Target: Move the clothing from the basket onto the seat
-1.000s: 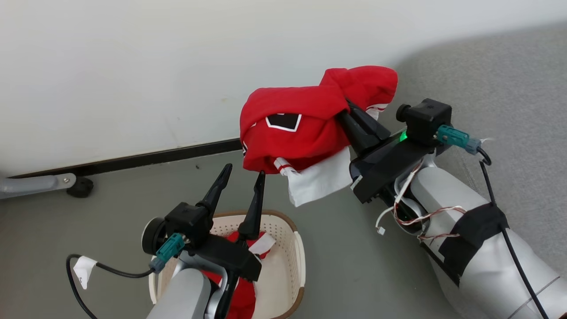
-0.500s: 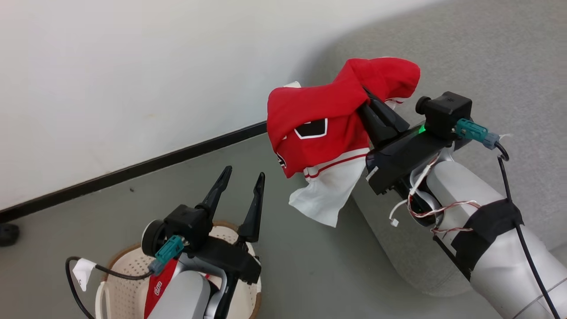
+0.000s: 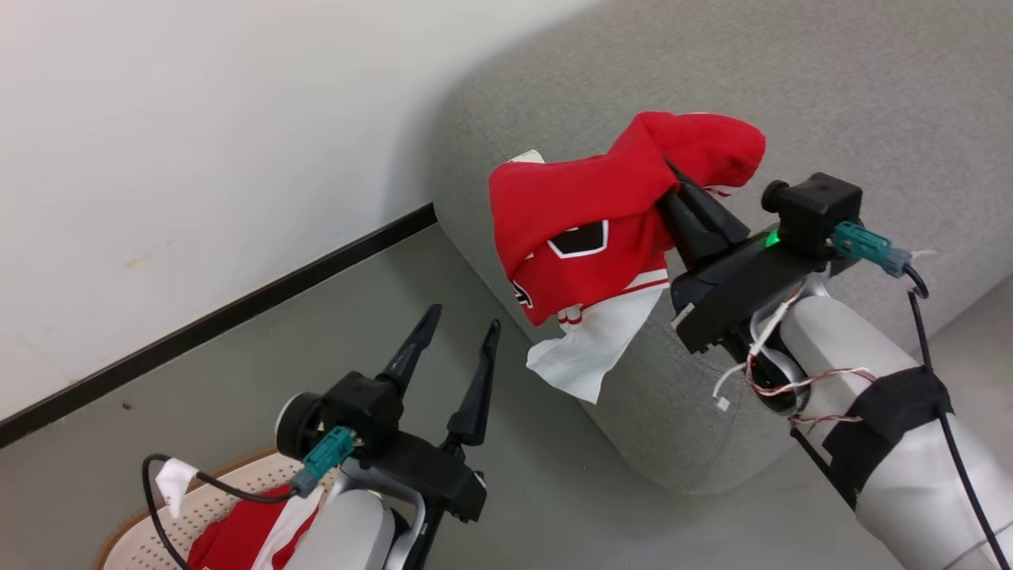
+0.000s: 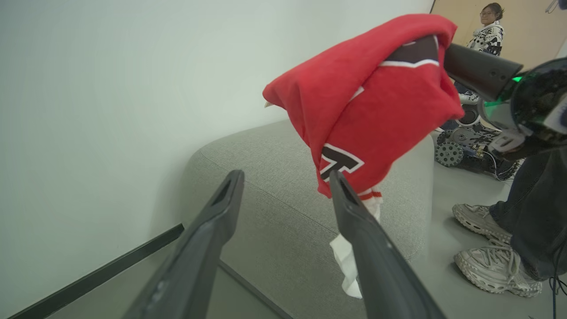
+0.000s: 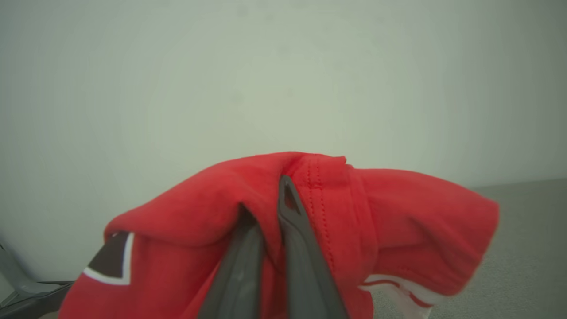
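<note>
Nothing fully readable here, red garment (image 3: 586, 198) carrying a black patch (image 3: 582, 237) with a white edge, folded over, a black mark (image 4: 339, 161) lower down looking like part of a big letter, which one unclear, white tag (image 3: 174, 481) on near-left cable, too small to read.

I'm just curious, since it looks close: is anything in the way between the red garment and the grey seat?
Nothing visible is. The garment hangs from the shut right gripper by the seat's rounded end, with only air between them.
</note>
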### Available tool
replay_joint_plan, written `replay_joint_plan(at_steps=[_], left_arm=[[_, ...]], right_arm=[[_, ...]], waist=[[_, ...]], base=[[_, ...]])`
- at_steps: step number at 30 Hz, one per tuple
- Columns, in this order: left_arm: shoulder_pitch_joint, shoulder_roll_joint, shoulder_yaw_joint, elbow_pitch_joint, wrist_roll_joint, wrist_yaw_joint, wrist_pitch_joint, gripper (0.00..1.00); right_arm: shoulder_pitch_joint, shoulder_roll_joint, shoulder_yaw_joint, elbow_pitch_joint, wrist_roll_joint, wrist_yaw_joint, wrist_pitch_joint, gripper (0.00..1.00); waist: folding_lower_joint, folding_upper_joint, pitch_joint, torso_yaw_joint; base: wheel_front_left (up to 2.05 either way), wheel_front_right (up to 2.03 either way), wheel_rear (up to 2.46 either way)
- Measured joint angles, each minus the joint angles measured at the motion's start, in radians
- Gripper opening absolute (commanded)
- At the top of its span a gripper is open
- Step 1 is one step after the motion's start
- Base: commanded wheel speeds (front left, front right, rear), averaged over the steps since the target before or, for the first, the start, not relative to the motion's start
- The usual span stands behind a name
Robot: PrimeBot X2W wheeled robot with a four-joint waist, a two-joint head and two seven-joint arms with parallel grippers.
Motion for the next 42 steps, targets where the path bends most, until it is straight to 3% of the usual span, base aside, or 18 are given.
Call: replay_joint_plan(at_steps=[13,32,42], left_arm=[[-0.079,0.0,-0.105,0.031,-0.018,-0.009,0.0,1.0],[-0.074,0.005,-0.065,0.054,-0.004,-0.007,0.0,1.0],[-0.079,0.01,-0.076,0.041,0.044,-0.006,0.0,1.0]], right_arm=[[0.072,-0.085,-0.146,-0.054,-0.039,-0.011,0.0,0.0],[-0.073,-0.173,-0.281,0.022,-0.09,-0.01,0.0,0.0],[-0.133,-0.284,-0.387,0.062,-0.094,-0.009,0.0,0.0]], waist=[[0.0,0.0,0.032,-0.074],[0.0,0.0,0.109,-0.066],[0.0001,0.0,0.199,-0.042]], base=[[0.0,0.0,0.0],[0.0,0.0,0.0],[0.0,0.0,0.0]])
